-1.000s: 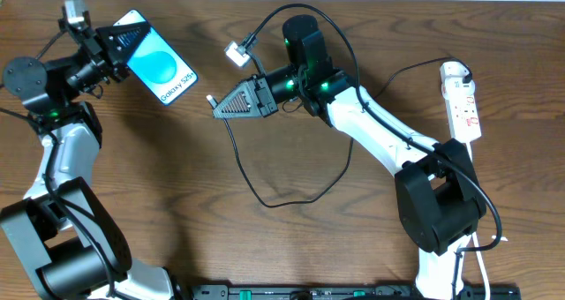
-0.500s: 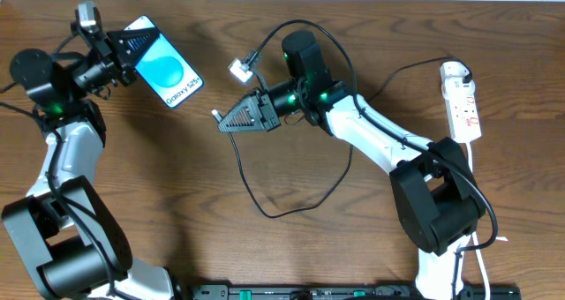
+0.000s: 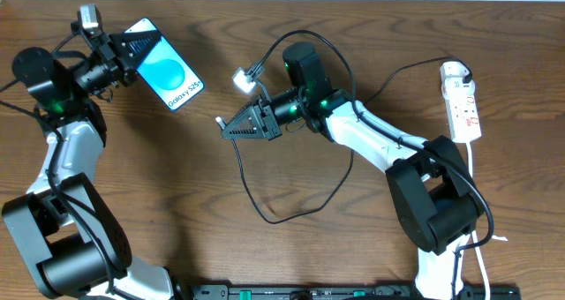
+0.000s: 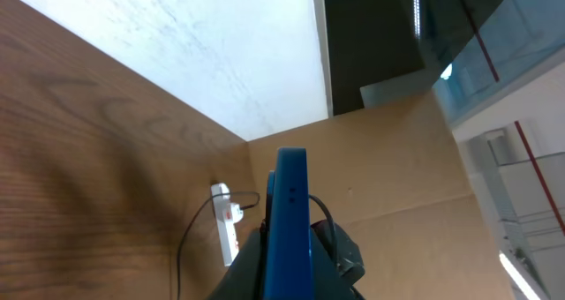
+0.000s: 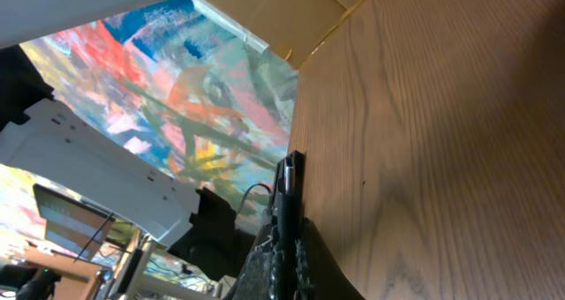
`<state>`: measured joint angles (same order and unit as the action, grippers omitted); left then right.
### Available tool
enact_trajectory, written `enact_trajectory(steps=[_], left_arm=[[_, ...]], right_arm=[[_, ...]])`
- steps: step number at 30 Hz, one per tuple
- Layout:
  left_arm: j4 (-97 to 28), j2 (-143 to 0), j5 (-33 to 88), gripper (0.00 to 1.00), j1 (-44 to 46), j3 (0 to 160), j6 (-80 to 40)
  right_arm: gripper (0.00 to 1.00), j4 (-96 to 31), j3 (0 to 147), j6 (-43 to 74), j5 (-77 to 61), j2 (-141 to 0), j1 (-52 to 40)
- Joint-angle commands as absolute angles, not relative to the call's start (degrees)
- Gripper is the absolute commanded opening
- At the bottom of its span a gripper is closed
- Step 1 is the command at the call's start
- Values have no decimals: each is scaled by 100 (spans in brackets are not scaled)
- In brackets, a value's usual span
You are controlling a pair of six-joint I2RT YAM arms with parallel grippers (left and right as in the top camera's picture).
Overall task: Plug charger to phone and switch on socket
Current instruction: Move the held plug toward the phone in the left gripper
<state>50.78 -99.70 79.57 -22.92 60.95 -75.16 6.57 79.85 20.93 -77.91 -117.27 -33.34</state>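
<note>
The phone [image 3: 168,71], blue screen with a darker circle and black text, is held above the table's far left in my shut left gripper [image 3: 139,42]. In the left wrist view its blue edge [image 4: 290,203] stands upright between the fingers [image 4: 291,282]. My right gripper [image 3: 231,129] is shut on the charger's small plug tip [image 3: 218,121], which points left, a hand's width from the phone. The thin black charger cable [image 3: 265,213] loops over the table's middle. The plug also shows in the right wrist view [image 5: 287,190] between the jaws [image 5: 287,265]. The white socket [image 3: 462,101] lies at the far right.
The right arm's white links [image 3: 380,146] and black base [image 3: 437,207] stretch across the right half. The left arm's base [image 3: 62,247] stands at the near left. The socket also shows far off in the left wrist view [image 4: 228,225]. Bare wood lies between phone and plug.
My right gripper has moved a little right and toward the front with the plug tip. My left gripper has shifted the phone slightly right. The cable loop has followed.
</note>
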Motion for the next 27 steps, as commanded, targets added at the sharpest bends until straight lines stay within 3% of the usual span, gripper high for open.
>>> enact_trajectory(steps=[1,27], left_arm=[[5103,-9990,8031,7,-2224,5966,-7301],[4794,-10005,8034,8,-1855,5922,-6901]], right_arm=[[1,670,7946,1874,-7793,-11769,-3378],[1,1457,7946,2418,-7813,-11769,-3461]])
